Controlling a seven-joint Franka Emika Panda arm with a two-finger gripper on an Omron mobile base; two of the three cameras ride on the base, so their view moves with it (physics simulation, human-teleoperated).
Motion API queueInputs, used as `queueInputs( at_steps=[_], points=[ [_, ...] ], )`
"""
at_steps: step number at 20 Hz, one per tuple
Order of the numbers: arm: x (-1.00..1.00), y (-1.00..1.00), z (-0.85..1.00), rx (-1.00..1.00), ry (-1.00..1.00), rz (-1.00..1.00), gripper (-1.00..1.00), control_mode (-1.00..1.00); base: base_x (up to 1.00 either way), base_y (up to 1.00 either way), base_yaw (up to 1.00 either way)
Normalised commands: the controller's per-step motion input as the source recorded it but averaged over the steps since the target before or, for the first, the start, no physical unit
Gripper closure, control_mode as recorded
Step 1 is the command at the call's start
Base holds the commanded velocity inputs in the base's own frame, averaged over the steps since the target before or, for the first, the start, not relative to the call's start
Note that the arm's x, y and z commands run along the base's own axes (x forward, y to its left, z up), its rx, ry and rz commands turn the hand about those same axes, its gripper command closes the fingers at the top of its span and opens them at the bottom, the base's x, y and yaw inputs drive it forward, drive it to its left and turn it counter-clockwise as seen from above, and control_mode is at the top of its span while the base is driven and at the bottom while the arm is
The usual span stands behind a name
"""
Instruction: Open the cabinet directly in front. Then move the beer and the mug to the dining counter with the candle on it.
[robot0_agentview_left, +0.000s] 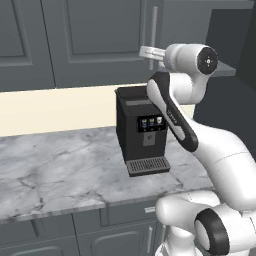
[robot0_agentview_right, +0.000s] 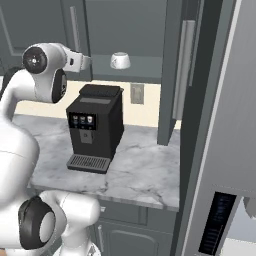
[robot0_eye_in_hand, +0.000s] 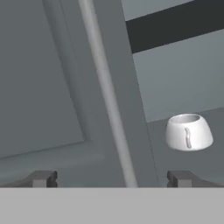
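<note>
In the left base view you see the arm rising from the lower right, its hand reaching to the upper middle of the frame where the cabinet (robot0_agentview_left: 100, 35) hangs above the marble worktop (robot0_agentview_left: 60, 170); the pincer (robot0_agentview_left: 146, 51) sits right at the long silver handle (robot0_agentview_left: 154, 30), and a black coffee machine (robot0_agentview_left: 141, 130) stands below it. In the right base view the hand is at the upper left, the pincer (robot0_agentview_right: 88, 62) pointing toward the open part of the cabinet (robot0_agentview_right: 145, 30), where the mug (robot0_agentview_right: 120, 60) rests on the grey shelf (robot0_agentview_right: 137, 67) in the upper middle; one door (robot0_agentview_right: 172, 70) stands swung out edge-on right of centre. You cannot find the beer in any of these views. In the hand view the fingertips (robot0_eye_in_hand: 43, 178) stand at the bottom corners as wide apart as they go, holding nothing, with the handle (robot0_eye_in_hand: 107, 96) running down between them in the middle and the mug (robot0_eye_in_hand: 188, 131) at the lower right on the shelf (robot0_eye_in_hand: 183, 87). Judge the door as rigid and hinged: grip the bar squarely and pull along its arc. The mug looks like glazed ceramic, so likely light, hard, slick and chippable; its flared base and narrower rim suggest closing across the upper body or rim, not the small handle facing you.
</note>
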Motion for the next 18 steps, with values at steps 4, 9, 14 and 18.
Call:
queueInputs(
  at_steps=[4, 9, 14, 18],
  points=[
    [0.64, -0.17, 0.0, 0.0, 0.04, 0.0, -1.0, -1.0, 0.0, 0.0, 0.0],
    [0.8, 0.0, -0.06, 0.0, 0.0, 0.0, -1.0, -1.0, 0.0, 0.0, 0.0],
    [0.92, 0.0, -0.39, 0.0, 0.0, 0.0, -1.0, -1.0, 0.0, 0.0, 0.0],
    [0.99, 0.14, -0.58, 0.0, 0.0, 0.0, -1.0, -1.0, 0.0, 0.0, 0.0]
  ],
)
